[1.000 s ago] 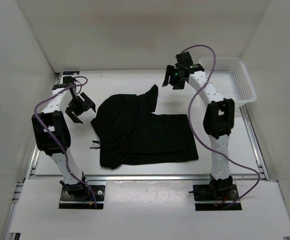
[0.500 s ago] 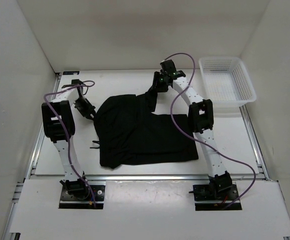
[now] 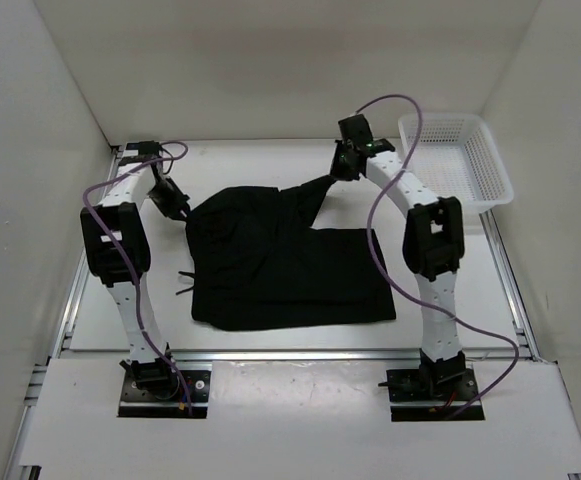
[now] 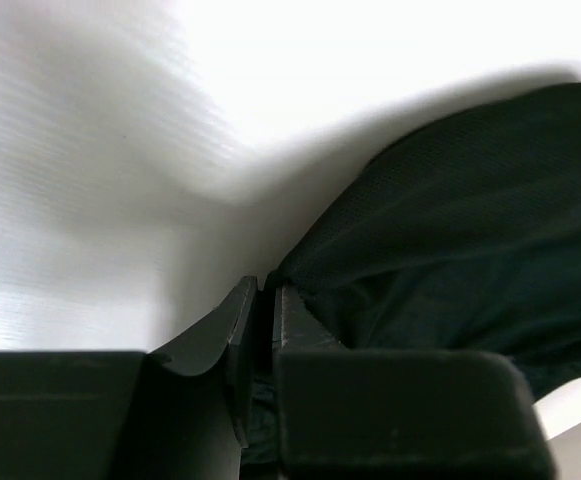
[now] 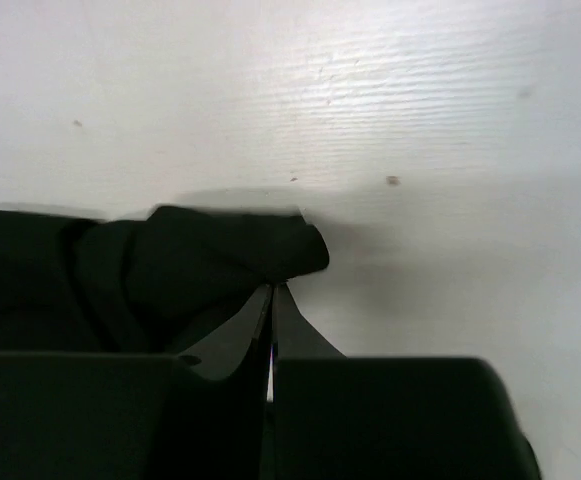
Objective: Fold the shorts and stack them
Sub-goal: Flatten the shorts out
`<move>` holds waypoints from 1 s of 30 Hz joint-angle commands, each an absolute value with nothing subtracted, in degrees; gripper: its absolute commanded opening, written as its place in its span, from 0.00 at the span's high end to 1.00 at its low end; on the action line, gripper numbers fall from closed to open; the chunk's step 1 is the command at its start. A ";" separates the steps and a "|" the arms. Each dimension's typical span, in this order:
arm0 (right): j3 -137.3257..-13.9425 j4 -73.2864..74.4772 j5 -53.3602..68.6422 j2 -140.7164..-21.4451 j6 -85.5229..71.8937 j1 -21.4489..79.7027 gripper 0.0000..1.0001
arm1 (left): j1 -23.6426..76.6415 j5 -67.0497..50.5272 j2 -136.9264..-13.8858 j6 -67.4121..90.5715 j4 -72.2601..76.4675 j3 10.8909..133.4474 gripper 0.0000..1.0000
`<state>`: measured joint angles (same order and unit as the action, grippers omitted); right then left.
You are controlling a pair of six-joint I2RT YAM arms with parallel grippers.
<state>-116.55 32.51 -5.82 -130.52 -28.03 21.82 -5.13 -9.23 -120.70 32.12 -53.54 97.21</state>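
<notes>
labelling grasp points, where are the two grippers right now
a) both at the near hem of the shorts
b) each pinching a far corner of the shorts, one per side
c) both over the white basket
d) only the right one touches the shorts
b: the left gripper is closed on the far left edge of the shorts, and the right gripper on the far right corner, with the cloth stretched toward it. The basket sits apart.

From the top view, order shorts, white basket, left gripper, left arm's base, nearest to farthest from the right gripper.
1. shorts: held in the right gripper
2. white mesh basket: to its right
3. left gripper: shorts' far-left corner
4. left arm's base: near left
</notes>
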 commanded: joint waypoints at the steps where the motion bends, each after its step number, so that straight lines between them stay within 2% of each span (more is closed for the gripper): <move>1: -111.20 29.70 -13.33 -120.25 -27.77 20.13 1.00 | -4.40 -9.05 -114.26 31.29 -53.44 99.84 0.90; 6: -97.85 28.92 -18.28 -111.37 -27.87 16.01 1.00 | -4.39 -8.53 -113.55 30.76 -53.44 99.32 0.90; 10: -96.15 27.77 -17.76 -110.13 -25.33 13.27 1.00 | -4.39 -10.01 -114.60 30.23 -53.44 100.63 0.90; 15: -101.85 27.77 -16.53 -112.40 -22.59 11.43 1.00 | -3.25 -10.02 -116.36 30.23 -53.96 105.02 0.90; 17: -108.24 29.35 -15.13 -116.35 -21.89 10.20 1.00 | -2.73 -10.55 -118.03 30.23 -54.49 106.78 0.90; 18: -111.07 31.53 -13.12 -118.11 -21.10 10.20 0.97 | -2.72 -10.55 -118.73 29.71 -54.49 108.70 0.90; 19: -114.66 34.08 -10.66 -122.65 -20.57 9.67 0.88 | -2.12 -12.29 -119.52 29.71 -55.10 109.76 0.90; 20: -122.53 37.15 -6.98 -124.78 -20.04 9.67 0.81 | -2.11 -13.44 -121.36 28.75 -55.98 111.08 0.79; 21: -124.96 41.27 -5.81 -126.37 -20.04 9.67 0.71 | -2.11 -14.32 -122.16 28.74 -56.51 112.22 0.72; 22: -124.98 41.31 -4.84 -126.91 -20.04 9.67 0.47 | -1.50 -14.94 -122.69 28.13 -56.51 114.24 0.63; 23: -122.02 40.35 -4.83 -125.70 -20.04 10.36 0.36 | -1.49 -14.94 -122.70 28.13 -56.51 115.13 0.50; 24: -119.21 36.86 -4.83 -124.20 -20.04 10.37 0.27 | -0.97 -14.94 -123.22 27.34 -56.51 116.18 0.19; 25: -116.40 35.09 -4.83 -120.80 -20.74 10.98 0.24 | -0.44 -14.94 -123.22 27.33 -56.51 118.54 0.10; 26: -113.76 33.59 -4.83 -119.11 -20.74 10.99 0.22 | -0.44 -14.16 -123.22 26.64 -57.21 119.78 0.06; 30: -101.46 30.06 -3.69 -110.86 -23.55 12.22 0.28 | -0.44 -10.82 -122.09 26.63 -60.45 124.71 0.02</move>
